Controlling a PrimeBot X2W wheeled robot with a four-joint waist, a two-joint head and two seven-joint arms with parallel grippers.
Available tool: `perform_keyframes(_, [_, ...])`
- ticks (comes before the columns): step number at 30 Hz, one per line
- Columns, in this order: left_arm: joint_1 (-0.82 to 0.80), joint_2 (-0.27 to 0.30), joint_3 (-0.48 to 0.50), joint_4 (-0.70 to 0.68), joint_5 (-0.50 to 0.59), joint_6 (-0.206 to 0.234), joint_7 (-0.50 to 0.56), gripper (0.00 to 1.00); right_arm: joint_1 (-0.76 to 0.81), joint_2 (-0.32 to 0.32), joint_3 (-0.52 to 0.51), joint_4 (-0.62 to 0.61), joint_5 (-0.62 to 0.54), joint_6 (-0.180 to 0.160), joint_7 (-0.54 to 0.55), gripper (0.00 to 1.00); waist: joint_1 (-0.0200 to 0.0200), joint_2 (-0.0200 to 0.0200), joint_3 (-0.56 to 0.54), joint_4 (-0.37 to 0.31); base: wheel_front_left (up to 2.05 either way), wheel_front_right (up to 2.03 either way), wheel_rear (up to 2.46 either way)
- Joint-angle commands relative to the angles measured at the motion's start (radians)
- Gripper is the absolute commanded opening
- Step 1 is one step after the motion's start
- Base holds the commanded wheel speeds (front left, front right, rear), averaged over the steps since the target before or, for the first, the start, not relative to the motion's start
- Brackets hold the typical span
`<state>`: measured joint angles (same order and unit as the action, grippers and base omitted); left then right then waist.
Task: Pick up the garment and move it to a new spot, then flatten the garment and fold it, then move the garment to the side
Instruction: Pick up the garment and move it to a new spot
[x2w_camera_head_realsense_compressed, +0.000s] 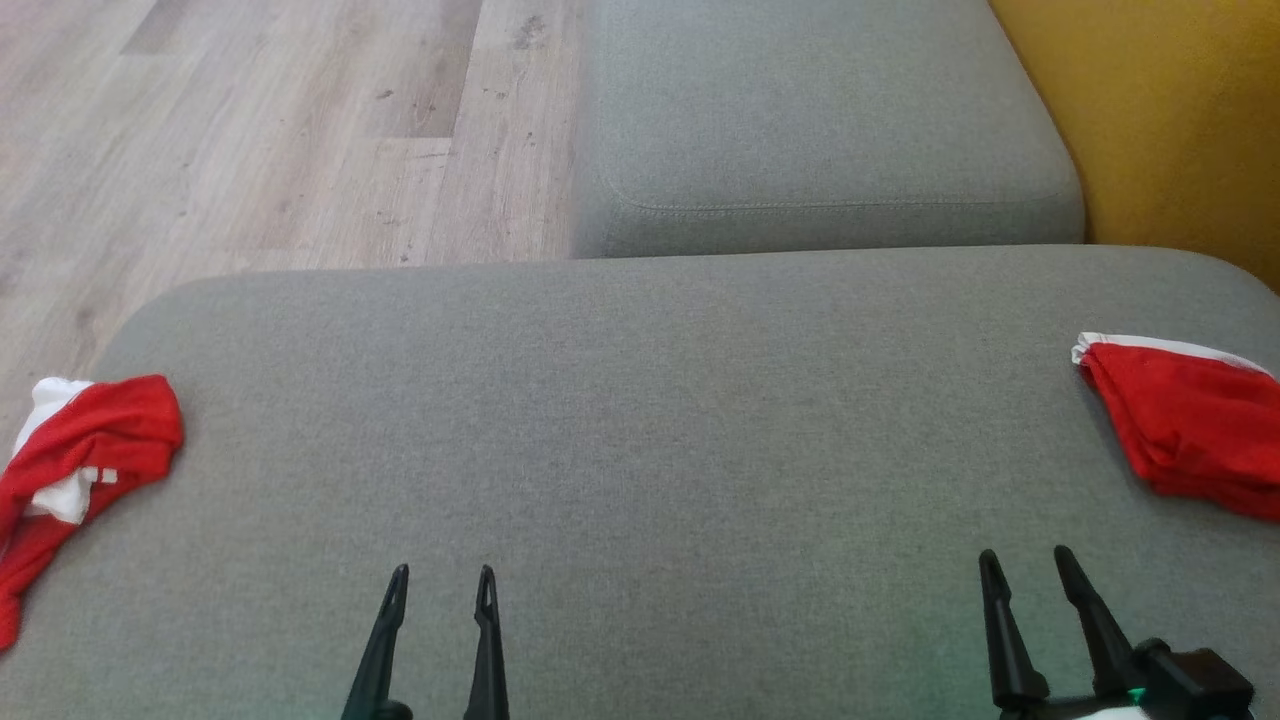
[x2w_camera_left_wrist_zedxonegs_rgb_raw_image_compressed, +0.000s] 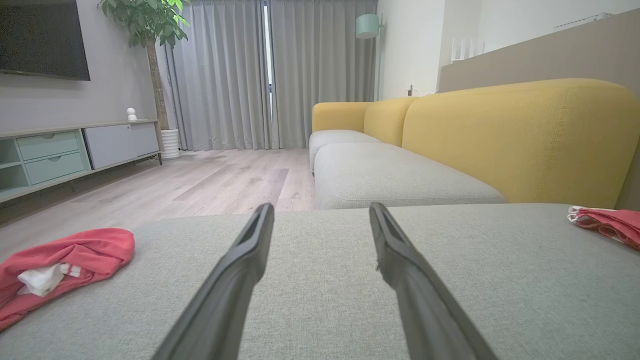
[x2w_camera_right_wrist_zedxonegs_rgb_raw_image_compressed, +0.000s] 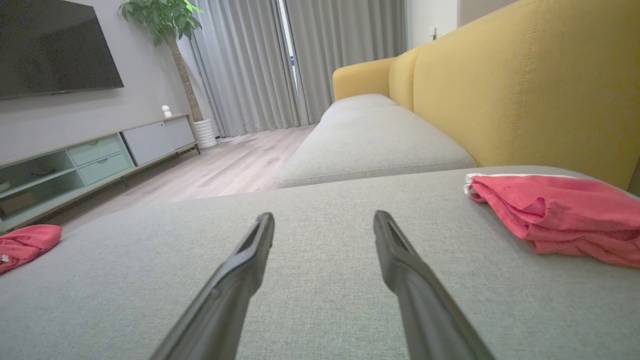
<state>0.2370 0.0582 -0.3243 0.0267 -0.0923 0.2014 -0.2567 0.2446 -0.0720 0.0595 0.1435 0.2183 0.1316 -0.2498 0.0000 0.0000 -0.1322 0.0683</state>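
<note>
Crumpled red garment (x2w_camera_head_realsense_compressed: 95, 440) lay at the grey cushion's (x2w_camera_head_realsense_compressed: 640, 400) left edge in my head view, long axis slanting from far-right to near-left. A folded red garment (x2w_camera_head_realsense_compressed: 1190, 425) sat at the right edge, bare fabric between. Left gripper (x2w_camera_head_realsense_compressed: 442, 573) and right gripper (x2w_camera_head_realsense_compressed: 1025, 555) stood released, empty. My left wrist view had the crumpled piece low left, well apart from that gripper. My right wrist view had the folded one at right.

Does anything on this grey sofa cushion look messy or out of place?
Yes: the red-and-white cloth garment at the left edge of the grey fabric cushion lies crumpled in a heap. The second red garment, at the right edge, looks roughly folded. Nothing looks spilled or damaged.
</note>
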Motion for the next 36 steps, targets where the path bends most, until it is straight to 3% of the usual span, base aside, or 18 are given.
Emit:
perform_keyframes(1, [-0.033,-0.007,0.032,-0.028,0.010,-0.003,-0.005,1.00,-0.028,-0.004,0.012,-0.028,-0.013,-0.001,-0.012,1.00,0.0000,0.0000,0.001,0.003,0.00,0.00,0.00])
perform_keyframes(8, [-0.039,-0.008,0.045,-0.023,0.019,0.005,-0.005,1.00,-0.022,0.003,0.007,-0.031,-0.018,-0.001,-0.012,1.00,0.0000,0.0000,0.012,0.040,0.00,0.00,0.00])
perform_keyframes(26, [-0.052,-0.008,0.191,-0.057,0.023,0.022,-0.005,1.00,-0.052,0.003,0.048,-0.024,-0.007,-0.001,-0.012,1.00,0.0000,0.0000,0.083,0.405,0.00,0.00,0.00])
perform_keyframes(33, [-0.045,-0.008,0.218,-0.094,0.021,0.047,-0.005,1.00,-0.082,-0.035,0.078,-0.010,0.001,-0.001,-0.012,1.00,0.0000,0.0000,0.123,0.438,0.00,0.00,0.00])
perform_keyframes(36, [-0.065,-0.008,0.228,-0.103,0.019,0.038,-0.005,1.00,-0.078,-0.052,0.082,-0.012,0.002,-0.001,-0.012,1.00,0.0000,0.0000,0.139,0.451,0.00,0.00,0.00])
